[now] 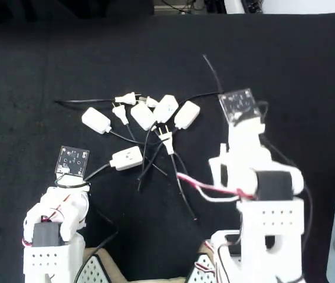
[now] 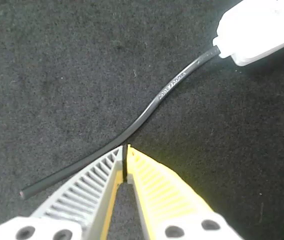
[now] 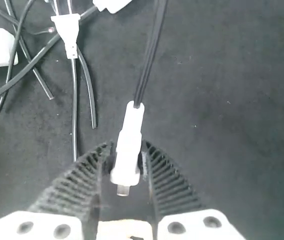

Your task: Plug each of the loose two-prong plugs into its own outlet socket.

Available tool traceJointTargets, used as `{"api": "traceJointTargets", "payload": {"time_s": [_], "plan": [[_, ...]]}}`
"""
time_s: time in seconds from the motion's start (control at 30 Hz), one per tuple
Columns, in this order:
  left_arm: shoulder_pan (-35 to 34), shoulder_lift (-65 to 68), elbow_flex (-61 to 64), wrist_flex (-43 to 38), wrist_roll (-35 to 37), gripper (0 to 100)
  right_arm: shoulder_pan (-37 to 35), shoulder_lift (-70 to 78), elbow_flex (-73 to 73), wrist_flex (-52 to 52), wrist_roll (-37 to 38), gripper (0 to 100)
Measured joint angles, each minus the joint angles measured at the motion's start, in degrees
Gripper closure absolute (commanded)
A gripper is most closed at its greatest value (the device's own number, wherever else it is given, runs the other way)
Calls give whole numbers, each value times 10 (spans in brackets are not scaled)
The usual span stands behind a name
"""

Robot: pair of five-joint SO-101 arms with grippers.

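The right gripper (image 3: 127,150), with black ribbed fingers, is clamped on a slim white two-prong plug (image 3: 130,127). The plug's long axis runs in line with the fingers. Its twin black cord (image 3: 149,55) leaves the far end, and a small greyish tip, apparently metal, points back toward the gripper's palm. Judged from that, the prong end faces the wrist rather than any socket, so the plug would likely need turning or regripping before insertion.

The landmark is the white rectangular socket block (image 1: 126,158) on the black cloth table (image 1: 297,53). The held plug lies well apart from this block, across the tangle of black cables, on the right arm's side. The left gripper (image 2: 126,150), with one white finger and one yellow, is closed on nothing and sits near the block. The block's black cable (image 2: 174,87) passes just beyond its tips, so the left arm is the nearer one.

A loose white plug (image 1: 166,140) lies near the block, toward the right arm. A cluster of further white blocks and plugs (image 1: 155,111) lies beyond the block, away from both arms.

Small pale print runs along the block's cable, too fine to read reliably.
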Motion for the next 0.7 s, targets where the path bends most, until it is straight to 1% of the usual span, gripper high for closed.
{"api": "traceJointTargets", "payload": {"time_s": [0.13, 0.4, 0.57, 0.7], "plan": [[0, 0, 0, 0, 0, 970, -44, -62, 67, -50, 0, 987], [0, 0, 0, -7, -1, 970, -148, -177, 219, -219, 0, 987], [0, -1, -49, -55, -2, 970, -201, -209, 251, -292, 0, 987], [0, -1, -98, -123, -2, 970, -246, -216, 255, -318, 0, 987]]}}
